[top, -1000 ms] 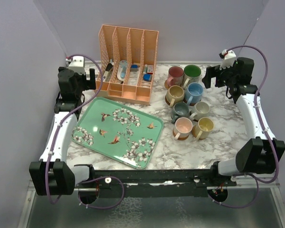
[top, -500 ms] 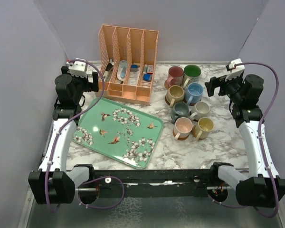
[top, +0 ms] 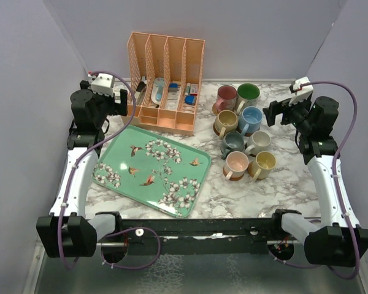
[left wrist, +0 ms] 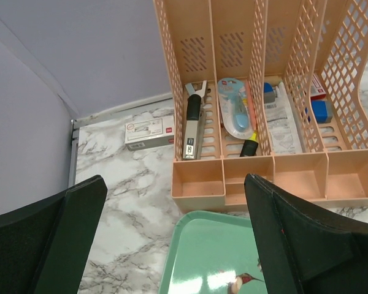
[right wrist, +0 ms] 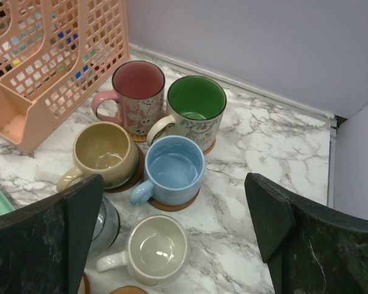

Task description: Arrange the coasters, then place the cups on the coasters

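Peach organizer (top: 165, 86) holds stationery (left wrist: 236, 113), cups (top: 251, 117) sit on coasters (right wrist: 172, 207); left claw (left wrist: 175, 184) and right claw (right wrist: 173, 179) gape wide.

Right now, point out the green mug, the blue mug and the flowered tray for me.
green mug (right wrist: 195, 101): right wrist view, on its green inside.
blue mug (right wrist: 175, 164): right wrist view, on its inner bottom.
flowered tray (top: 119, 154): top view, on a bare green patch near its left edge.

lab test booth: plain lilac walls (top: 264, 37) boxing marble-top table (top: 245, 196), metal rail (top: 202, 228) at front
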Controlling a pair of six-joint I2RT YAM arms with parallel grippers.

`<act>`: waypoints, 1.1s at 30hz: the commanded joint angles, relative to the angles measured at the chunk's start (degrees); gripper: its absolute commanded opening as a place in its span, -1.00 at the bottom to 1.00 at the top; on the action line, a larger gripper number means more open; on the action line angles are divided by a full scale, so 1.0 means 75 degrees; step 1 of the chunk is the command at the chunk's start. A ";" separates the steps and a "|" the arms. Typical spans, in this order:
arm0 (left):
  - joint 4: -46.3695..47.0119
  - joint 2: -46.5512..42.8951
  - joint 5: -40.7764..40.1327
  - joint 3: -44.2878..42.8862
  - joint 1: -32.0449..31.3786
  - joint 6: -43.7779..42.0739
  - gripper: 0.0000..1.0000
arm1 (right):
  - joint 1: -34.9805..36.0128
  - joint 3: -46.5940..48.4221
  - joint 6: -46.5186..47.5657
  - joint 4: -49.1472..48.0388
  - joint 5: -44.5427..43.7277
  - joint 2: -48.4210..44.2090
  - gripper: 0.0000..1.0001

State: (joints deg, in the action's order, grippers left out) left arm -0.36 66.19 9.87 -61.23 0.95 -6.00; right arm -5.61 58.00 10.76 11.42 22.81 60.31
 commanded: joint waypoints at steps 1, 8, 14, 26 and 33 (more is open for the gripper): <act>-0.0578 -0.0432 0.0263 -0.0399 0.0025 -0.0318 0.98 | 0.0033 0.0237 0.0252 0.0323 0.0178 -0.0078 1.00; -0.0609 -0.0824 0.0514 -0.0107 0.0026 -0.0346 0.98 | 0.0033 0.0199 0.0433 0.0402 0.0309 -0.0319 1.00; -0.0599 -0.1126 0.0611 0.0022 0.0026 -0.0261 0.98 | 0.0033 0.0077 0.0502 0.0412 0.0274 -0.0634 0.99; -0.0636 -0.1261 0.0712 0.0138 0.0067 -0.0211 0.98 | 0.0033 -0.0217 0.0649 0.0424 0.0135 -0.0932 0.99; -0.0633 -0.1337 0.0671 0.0261 0.0116 -0.0255 0.98 | 0.0033 -0.0198 0.0662 0.0461 0.0224 -0.0894 0.99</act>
State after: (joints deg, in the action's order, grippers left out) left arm -5.39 57.67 13.80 -59.92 1.17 -7.88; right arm -5.61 57.01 15.16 14.17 23.66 53.78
